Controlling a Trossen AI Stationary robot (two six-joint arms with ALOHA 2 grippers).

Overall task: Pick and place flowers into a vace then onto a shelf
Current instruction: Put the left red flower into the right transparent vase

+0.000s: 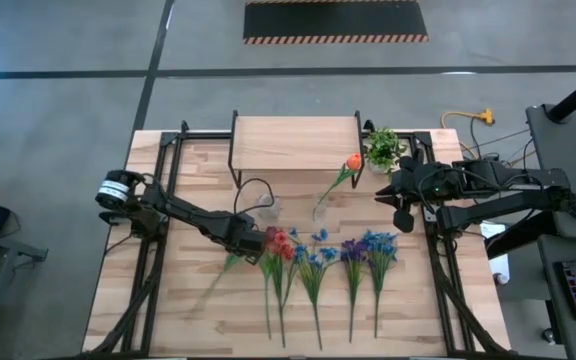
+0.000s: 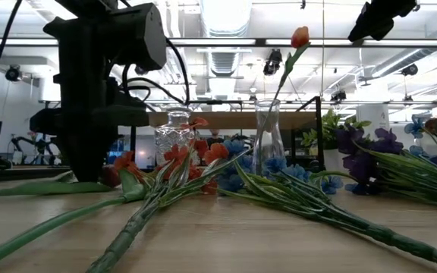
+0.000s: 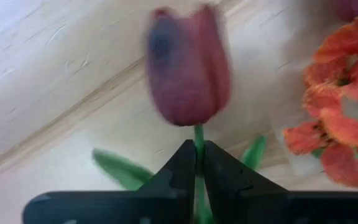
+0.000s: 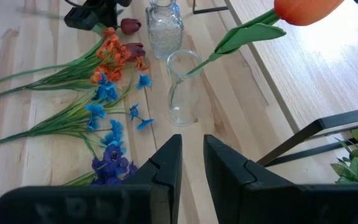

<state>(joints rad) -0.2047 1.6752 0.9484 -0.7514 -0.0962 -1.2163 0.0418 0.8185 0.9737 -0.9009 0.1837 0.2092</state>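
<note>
Two glass vases stand in the middle of the wooden table (image 1: 188, 300), just below the small shelf with a light plank top and black legs (image 1: 294, 142). The clear smooth flask vase (image 1: 320, 211) holds one orange tulip on a long green stem (image 1: 353, 161), which leans toward the upper right. The cut-glass vase with a textured body (image 1: 270, 209), to its left, looks empty.

A dark red tulip and four bundles of flowers (image 1: 318, 260) lie flat in the lower centre: orange-red, two blue, one purple.

At centre left, the left gripper (image 1: 251, 240) has its fingers (image 3: 179, 177) closed on the green stem of another dark red tulip (image 3: 188, 65).

At centre right, the right gripper (image 1: 402, 214) is above the table near a small green potted plant (image 1: 382, 150); its fingers (image 4: 166, 165) stand narrowly apart and hold nothing.
</note>
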